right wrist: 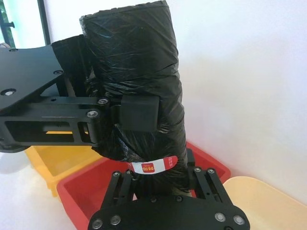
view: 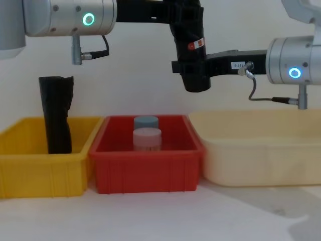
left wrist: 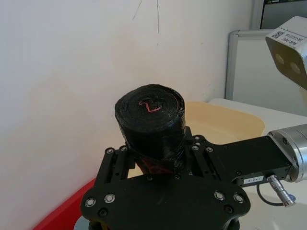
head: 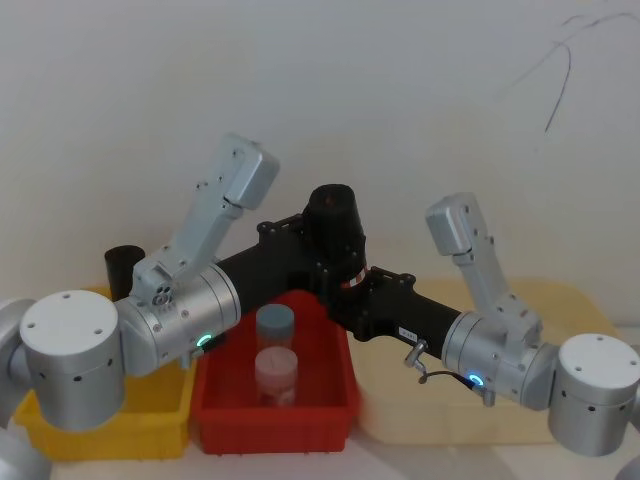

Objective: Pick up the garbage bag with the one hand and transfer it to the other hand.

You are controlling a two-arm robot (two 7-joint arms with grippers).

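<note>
- Upright in mid-air over the red bin [view: 145, 170]: the garbage bag [view: 195, 80], long axis vertical, coiled end facing up, red-and-white label [right wrist: 154, 166] wrapped round the lower half.
- Clamped high on the roll by the left tool [view: 183, 15], on the arm with the green ring light [view: 88, 19]; fingers closed on it, one pad [right wrist: 139, 112] pressed flat into the plastic.
- Gripped lower down, just under the label, by the right tool [view: 193, 65], on the arm with the blue ring light [view: 294, 73]; fingers closed against both sides of the roll.
- Reached from opposite sides, one tool above the other, with a band of bare plastic between the two grips.
- Pokes out below the right tool at its lower end; well above the bin rim, with open air beneath and on both sides.
- Behind it all: a plain white wall [head: 400, 100].
- In the red bin: a blue-grey-lidded jar [view: 146, 122] at the back and a pink-lidded jar [view: 147, 138] just in front of it, both upright.
- In the yellow bin [view: 30, 170], just left of the red one: a taller, slimmer black roll [view: 56, 115], standing upright toward the back.
- Just right of the red bin: a low cream tub [view: 261, 160].
- Under all three, in a row: the white desk [view: 150, 216], with a bare strip along the front.
</note>
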